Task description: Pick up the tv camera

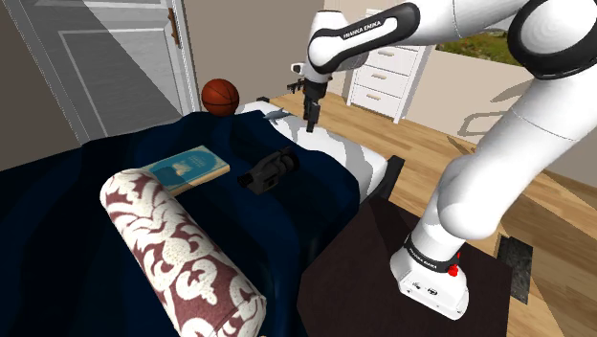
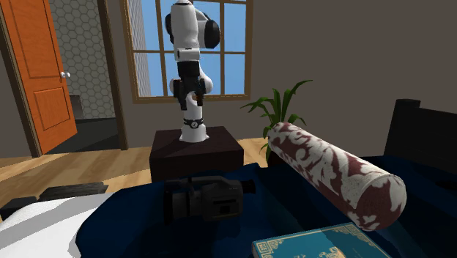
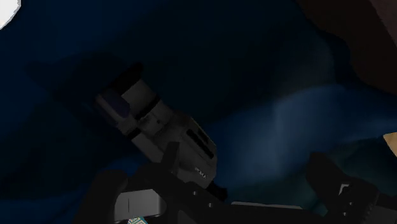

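Observation:
The tv camera (image 1: pixel 270 170) is a black and grey camcorder lying on a dark blue blanket (image 1: pixel 115 153) on the bed. It lies in front of the arm in the second exterior view (image 2: pixel 205 198). My gripper (image 1: pixel 311 123) hangs in the air above the bed's edge, up and to the shoulder view's right of the camera, not touching it. In the wrist view the camera (image 3: pixel 159 130) lies ahead of the gripper (image 3: pixel 222 202), whose fingers (image 3: pixel 337 188) stand apart with nothing clasped. The gripper (image 2: pixel 192 101) points down from the white arm.
A maroon and white bolster (image 1: pixel 182 254) and a teal book (image 1: pixel 191 168) lie on the blanket beside the camera. An orange ball (image 1: pixel 220 96) rests at the bed's far end. The dark stand (image 1: pixel 383 278) adjoins the bed. A white dresser (image 1: pixel 383 72) stands behind.

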`<act>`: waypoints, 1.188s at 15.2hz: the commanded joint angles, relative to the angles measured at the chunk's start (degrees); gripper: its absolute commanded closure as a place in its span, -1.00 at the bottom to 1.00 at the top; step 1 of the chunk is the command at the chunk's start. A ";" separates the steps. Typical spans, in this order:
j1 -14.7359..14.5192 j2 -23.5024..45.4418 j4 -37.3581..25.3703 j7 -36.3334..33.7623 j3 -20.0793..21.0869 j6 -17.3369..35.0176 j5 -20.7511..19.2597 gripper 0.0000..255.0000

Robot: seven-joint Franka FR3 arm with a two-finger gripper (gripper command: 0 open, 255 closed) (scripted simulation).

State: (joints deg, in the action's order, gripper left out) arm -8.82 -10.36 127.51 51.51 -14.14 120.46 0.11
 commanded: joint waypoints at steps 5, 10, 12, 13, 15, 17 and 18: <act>-1.11 13.63 -7.23 13.87 -0.59 4.70 1.91 -1.00; -0.83 24.71 -14.40 23.80 0.84 7.54 2.97 -1.00; -0.57 29.02 -17.56 27.30 1.71 8.40 2.99 -1.00; -0.44 31.16 -19.19 28.95 2.18 8.77 2.90 -1.00; -0.21 35.39 -22.58 32.08 3.13 9.42 2.55 -1.00; -0.04 39.59 -26.12 34.99 4.08 9.93 1.96 -1.00; 0.00 40.63 -27.02 35.68 4.33 10.04 1.78 -1.00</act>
State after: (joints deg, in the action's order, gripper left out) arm -8.70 28.76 101.65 86.21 -10.21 130.22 2.20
